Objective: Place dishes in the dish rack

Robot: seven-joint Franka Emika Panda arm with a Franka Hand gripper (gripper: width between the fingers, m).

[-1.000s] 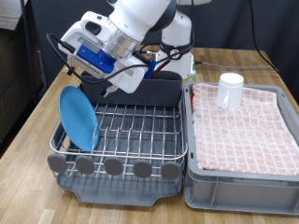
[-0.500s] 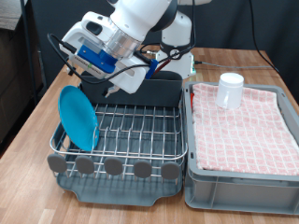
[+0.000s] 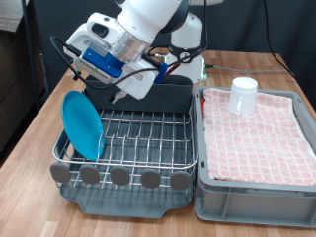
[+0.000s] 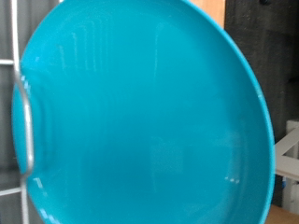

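Observation:
The light-blue plate [image 3: 82, 124] stands on edge in the slots at the exterior view's left end of the dish rack [image 3: 143, 135]. It fills the wrist view [image 4: 140, 112], with one rack wire [image 4: 27, 126] beside it. My gripper [image 3: 91, 87] hangs just above the plate's top rim; its fingertips show below the hand. The white cup [image 3: 243, 96] stands on the pink checked cloth [image 3: 257, 128] at the exterior view's right. I cannot make out the wooden spoon.
The rack's grey caddy [image 3: 166, 97] sits at its back, under my arm. Round grey discs [image 3: 119, 177] line its front. The grey bin [image 3: 257, 193] with the cloth stands close against the rack's right side. Wooden tabletop [image 3: 35, 123] lies to the left.

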